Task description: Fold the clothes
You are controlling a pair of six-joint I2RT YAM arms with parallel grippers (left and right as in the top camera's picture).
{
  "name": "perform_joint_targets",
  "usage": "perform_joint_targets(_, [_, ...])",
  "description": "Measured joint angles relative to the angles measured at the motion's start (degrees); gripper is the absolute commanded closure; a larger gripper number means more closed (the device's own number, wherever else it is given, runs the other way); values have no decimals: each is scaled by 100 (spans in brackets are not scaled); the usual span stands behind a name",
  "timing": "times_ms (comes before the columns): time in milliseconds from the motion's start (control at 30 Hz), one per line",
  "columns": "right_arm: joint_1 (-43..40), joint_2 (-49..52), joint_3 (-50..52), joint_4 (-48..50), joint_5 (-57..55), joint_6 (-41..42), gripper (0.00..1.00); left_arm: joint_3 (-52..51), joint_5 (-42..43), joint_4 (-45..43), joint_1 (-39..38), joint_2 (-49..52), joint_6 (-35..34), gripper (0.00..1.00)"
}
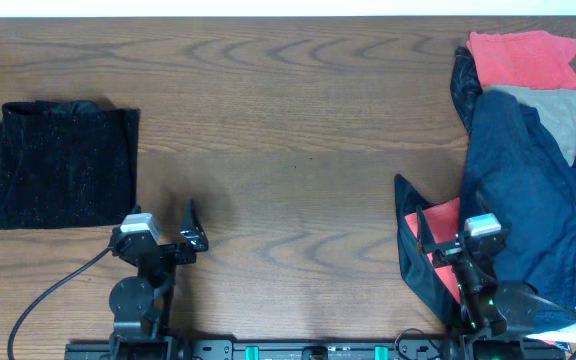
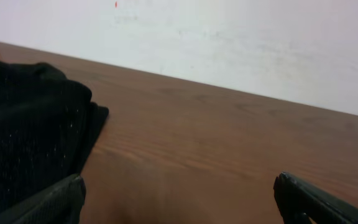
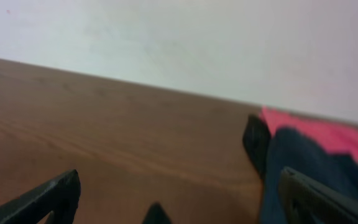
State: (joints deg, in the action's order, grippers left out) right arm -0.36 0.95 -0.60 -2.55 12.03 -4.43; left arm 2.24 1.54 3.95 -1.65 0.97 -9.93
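A black, faintly speckled garment (image 1: pixel 58 165) lies folded flat at the table's left; its edge also fills the left of the left wrist view (image 2: pixel 30 124). At the right lies a heap of clothes: a red piece (image 1: pixel 523 58) at the back, a khaki-grey one (image 1: pixel 558 115), and a large navy blue one (image 1: pixel 533 200) across them. A shiny black piece (image 1: pixel 416 255) with red showing lies at the heap's front left. My left gripper (image 1: pixel 168 238) (image 2: pixel 179 199) hangs open near the front edge, right of the black garment. My right gripper (image 1: pixel 456 240) (image 3: pixel 179 193) is open over the heap's front-left corner, holding nothing.
Bare brown wood table (image 1: pixel 298 120) stretches between the folded black garment and the heap. A white wall (image 2: pixel 229 37) rises behind the far edge. A black cable (image 1: pixel 48 290) trails from the left gripper's wrist camera at the front.
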Motion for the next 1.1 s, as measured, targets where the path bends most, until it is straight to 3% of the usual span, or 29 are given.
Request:
perform_joint_targets(300, [0, 892, -905, -828, -455, 227, 1, 1189, 179, 1108, 4, 1458, -181, 2])
perform_joint_targets(667, [0, 3886, -3025, -2745, -1239, 282, 1, 3563, 885, 2964, 4, 4271, -205, 2])
perform_joint_targets(800, [0, 4913, -3539, -3233, -1421, 297, 1, 3960, 953, 3377, 4, 4843, -208, 2])
perform_joint_targets(1000, [0, 5875, -3652, -3182, -1335, 411, 1, 4015, 1012, 3460, 4, 5193, -208, 2])
perform_joint_targets(1100, [0, 6312, -3652, -3193, -1803, 748, 4, 4015, 1014, 3462, 4, 5259, -208, 2])
